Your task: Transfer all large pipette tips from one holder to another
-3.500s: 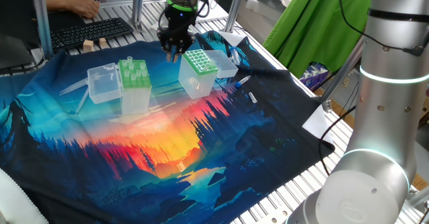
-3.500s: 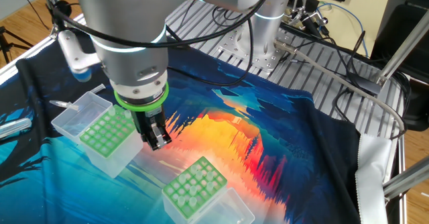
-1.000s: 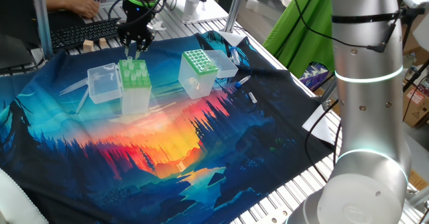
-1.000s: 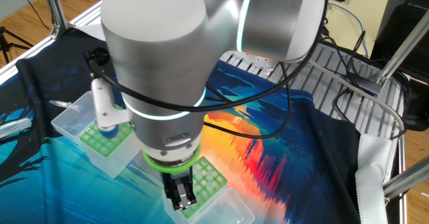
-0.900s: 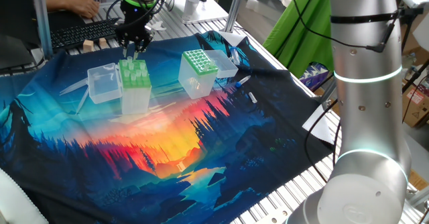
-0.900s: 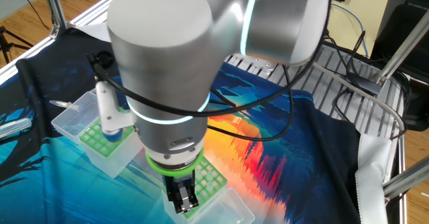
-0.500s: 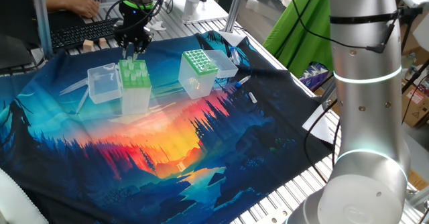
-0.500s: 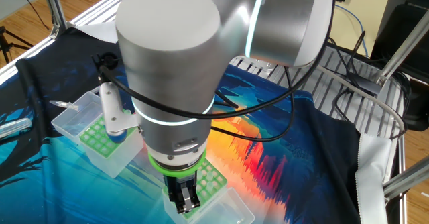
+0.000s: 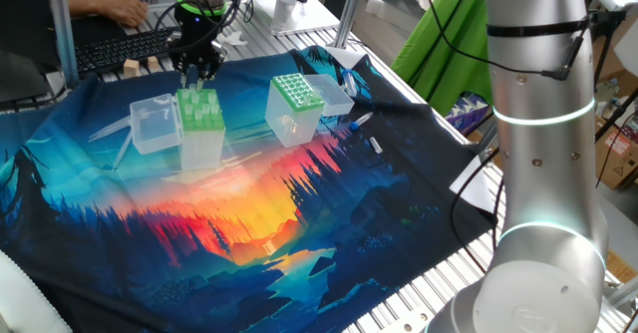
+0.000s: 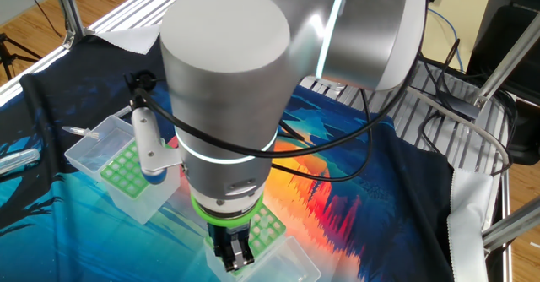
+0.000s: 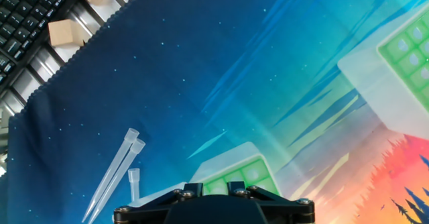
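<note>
— When you look at one fixed view, where do you find the hand (image 9: 197, 76)?

— You find it pointing straight down, just above the holder with the plain light-green top (image 9: 199, 114), at the edge of it that is nearer to the keyboard (image 9: 135, 46).

— Are its fingers apart or together?

— They are slightly apart. They are small in one fixed view, and the arm hides much of them in the other. If they carry a tip, you cannot tell.

— And the large pipette tips (image 9: 200, 100)?

— Several stand upright in that light-green holder. Some more tips (image 11: 115, 174) lie loose on the printed cloth (image 9: 299, 203) of the counter. The holder with the dotted green top (image 9: 296, 92) stands apart, to the right.
</note>
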{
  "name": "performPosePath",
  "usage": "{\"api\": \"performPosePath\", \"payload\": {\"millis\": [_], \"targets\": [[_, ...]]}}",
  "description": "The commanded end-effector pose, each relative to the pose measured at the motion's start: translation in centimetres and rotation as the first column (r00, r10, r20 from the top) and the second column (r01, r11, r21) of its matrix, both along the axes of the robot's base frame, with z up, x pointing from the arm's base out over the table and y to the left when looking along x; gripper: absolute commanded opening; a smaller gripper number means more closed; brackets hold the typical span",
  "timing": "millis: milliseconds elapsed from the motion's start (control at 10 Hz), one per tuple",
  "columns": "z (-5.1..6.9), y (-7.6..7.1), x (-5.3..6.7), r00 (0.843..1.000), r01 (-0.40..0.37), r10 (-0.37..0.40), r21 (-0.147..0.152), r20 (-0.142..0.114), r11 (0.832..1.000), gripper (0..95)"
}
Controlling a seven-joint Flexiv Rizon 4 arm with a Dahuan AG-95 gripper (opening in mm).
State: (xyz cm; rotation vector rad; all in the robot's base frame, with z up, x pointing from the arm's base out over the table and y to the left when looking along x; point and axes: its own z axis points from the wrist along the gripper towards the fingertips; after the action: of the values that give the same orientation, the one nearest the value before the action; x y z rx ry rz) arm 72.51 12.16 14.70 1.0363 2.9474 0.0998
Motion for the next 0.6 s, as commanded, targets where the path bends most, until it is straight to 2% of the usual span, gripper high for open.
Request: {"api": "performPosePath", "payload": {"millis": [100,200,300,600], "targets": [[0.04,-0.04,-0.06,1.0,-0.01,0.01,-0.014,0.002,1.0,19.0],[0.03,-0.04,-0.06,1.0,-0.017,0.017,-0.019,0.002,1.0,19.0],[0.03,-0.03,-0.07,1.0,-0.024,0.024,-0.025,0.003,0.999,0.0],[0.02,-0.02,-0.11,0.999,-0.038,0.038,-0.039,0.005,0.999,0.0]]}}
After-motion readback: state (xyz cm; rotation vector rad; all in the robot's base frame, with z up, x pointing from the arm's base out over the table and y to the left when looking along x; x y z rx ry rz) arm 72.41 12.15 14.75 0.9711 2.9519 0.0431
